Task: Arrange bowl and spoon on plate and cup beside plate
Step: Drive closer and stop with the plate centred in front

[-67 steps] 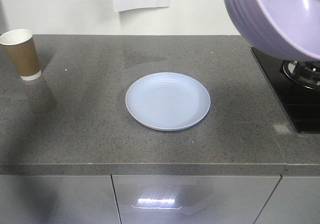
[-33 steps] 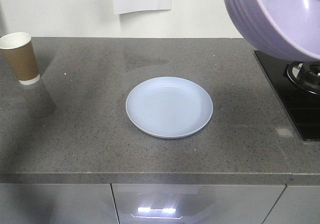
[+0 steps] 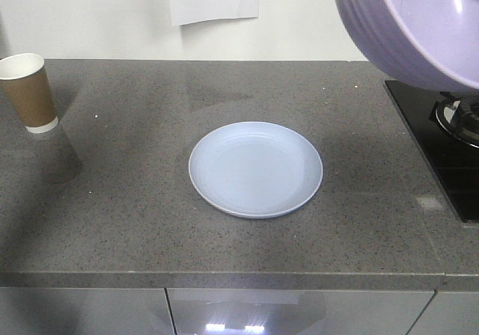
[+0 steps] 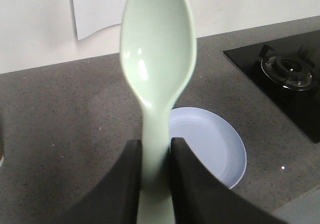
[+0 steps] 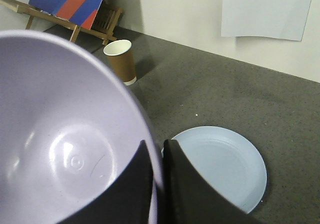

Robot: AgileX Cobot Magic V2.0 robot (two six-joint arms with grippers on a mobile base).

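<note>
Pinches the spoon (image 4: 157, 49) by its handle in the left hand (image 4: 155, 143), scoop end up, above the counter (image 3: 135, 200). Grips the rim of the bowl (image 5: 70, 149) between the closed fingers of the right hand (image 5: 156, 146), tilted and lifted high toward the counter's right end. Shows the plate (image 3: 255, 169) lying flat at the counter's middle and the cup (image 3: 28, 92) upright near the back edge on the left, well apart.

left claw (image 4: 156, 146): two matte black fingers (image 4: 125, 184), rounded tips | right claw (image 5: 158, 148): matte black fingers (image 5: 187, 189), smooth, tapered
</note>
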